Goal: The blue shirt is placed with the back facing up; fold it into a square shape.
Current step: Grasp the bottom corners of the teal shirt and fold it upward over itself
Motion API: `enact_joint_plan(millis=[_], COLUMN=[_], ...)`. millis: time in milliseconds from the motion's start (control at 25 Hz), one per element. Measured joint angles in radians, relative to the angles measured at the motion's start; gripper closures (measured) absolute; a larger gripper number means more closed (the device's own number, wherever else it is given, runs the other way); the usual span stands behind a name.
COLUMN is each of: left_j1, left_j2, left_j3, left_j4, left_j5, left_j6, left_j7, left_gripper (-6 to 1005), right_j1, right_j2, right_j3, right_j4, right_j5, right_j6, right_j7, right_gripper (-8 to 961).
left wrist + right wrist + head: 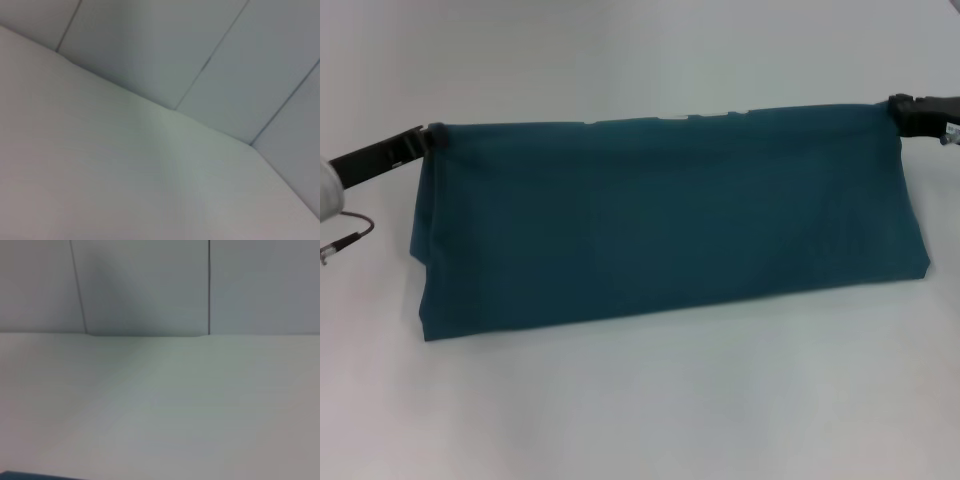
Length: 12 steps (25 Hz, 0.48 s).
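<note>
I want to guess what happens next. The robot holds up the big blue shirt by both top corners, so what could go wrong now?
1. The left end effector and right end effector each pinch only a corner of the large dark teal-blue fabric shirt; a corner could slip out, dropping that side.
2. The shirt's lower edge lies slanted on the white table, so the next fold may land crooked, not square.
</note>
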Motion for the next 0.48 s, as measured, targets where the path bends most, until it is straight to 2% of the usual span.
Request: enact_joint_plan(millis=[240,360,480], left_j1=[-0.051,-0.066,-0.073], left_j2=[-0.002,-0.001,-0.006], left_j3=[0.007,0.018,0.024], left_j4=[-0.039,-0.056,-0.057], left_j5=[-0.042,-0.054,-0.066], left_j6=[-0.114,-0.153,-0.188], left_j7=[0.054,0.061,0.069], left_gripper=[973,973,972], right_j1=[0.044,0.062,0.075], right_j2=[-0.012,-0.026,-0.029], right_j3=[-0.01,-0.011,-0.012], right_j4=[0.019,0.046,0.055], right_j5=[0.001,0.001,0.001], right_j6=[0.074,0.103,0.127], right_j7=[-0.016,-0.026,-0.045], right_gripper=[929,928,927])
